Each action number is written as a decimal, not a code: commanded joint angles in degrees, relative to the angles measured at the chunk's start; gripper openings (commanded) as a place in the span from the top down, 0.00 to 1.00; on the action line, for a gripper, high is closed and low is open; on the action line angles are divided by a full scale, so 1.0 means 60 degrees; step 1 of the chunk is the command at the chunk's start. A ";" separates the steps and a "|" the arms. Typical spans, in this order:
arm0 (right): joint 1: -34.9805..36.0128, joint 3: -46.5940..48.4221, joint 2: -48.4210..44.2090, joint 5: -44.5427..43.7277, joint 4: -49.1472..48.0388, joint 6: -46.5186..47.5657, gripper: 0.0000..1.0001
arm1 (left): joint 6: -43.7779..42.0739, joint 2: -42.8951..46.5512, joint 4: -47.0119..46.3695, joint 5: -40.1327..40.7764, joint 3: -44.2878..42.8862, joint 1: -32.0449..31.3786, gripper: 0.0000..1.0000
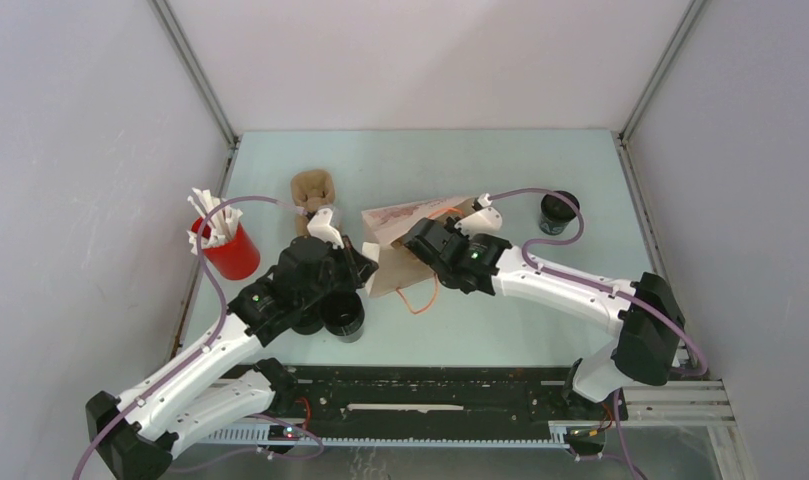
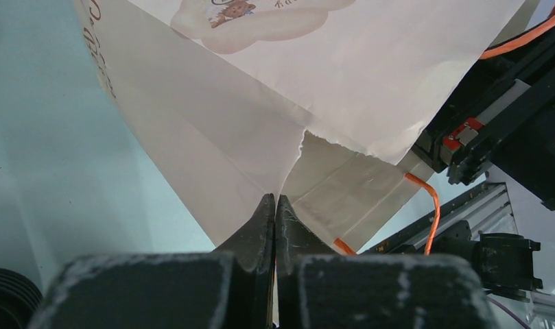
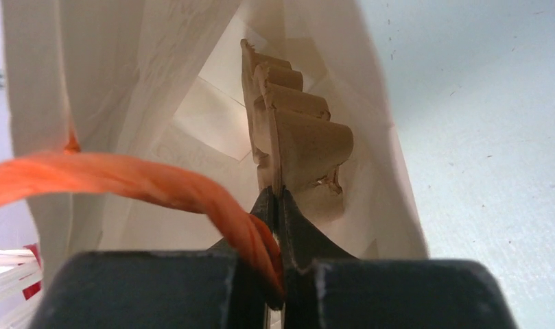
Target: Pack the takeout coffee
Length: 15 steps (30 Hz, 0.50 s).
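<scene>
At centre, the left gripper [image 2: 275, 201] pinches the paper bag [image 2: 213, 123] by its rim. The right gripper [image 3: 275, 195] clamps the pulp carrier [image 3: 305, 144] inside it; a coffee cup [image 1: 558, 212] stands at two o'clock.

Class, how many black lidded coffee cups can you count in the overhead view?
2. One black cup stands at the table's far right; a second black cup sits near the front, beside the left arm. Another may be hidden under that arm.
</scene>
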<state>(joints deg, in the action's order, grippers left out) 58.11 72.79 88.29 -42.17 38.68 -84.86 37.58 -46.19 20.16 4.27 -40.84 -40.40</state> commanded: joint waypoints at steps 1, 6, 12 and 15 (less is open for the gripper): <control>0.0418 0.0055 -0.0553 -0.0617 -0.0154 0.0876 0.99 | 0.0028 -0.0127 -0.0108 0.0121 -0.0429 -0.0074 1.00; 0.1127 0.0043 -0.1023 -0.1181 -0.0887 0.4451 1.00 | -0.0036 -0.0152 -0.0041 0.0261 -0.0506 -0.0077 1.00; 0.1158 -0.0412 -0.1045 0.0200 -0.3140 0.9874 1.00 | -0.0004 -0.0236 -0.0055 0.0265 -0.0478 -0.0078 1.00; 0.0816 -0.0902 -0.1194 0.1481 -0.4424 1.1199 1.00 | 0.0034 -0.0283 -0.0065 0.0255 -0.0459 -0.0078 1.00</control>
<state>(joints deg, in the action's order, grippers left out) 64.99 70.35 83.22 -41.45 25.21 -38.44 37.56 -47.51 20.27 5.37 -40.93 -40.49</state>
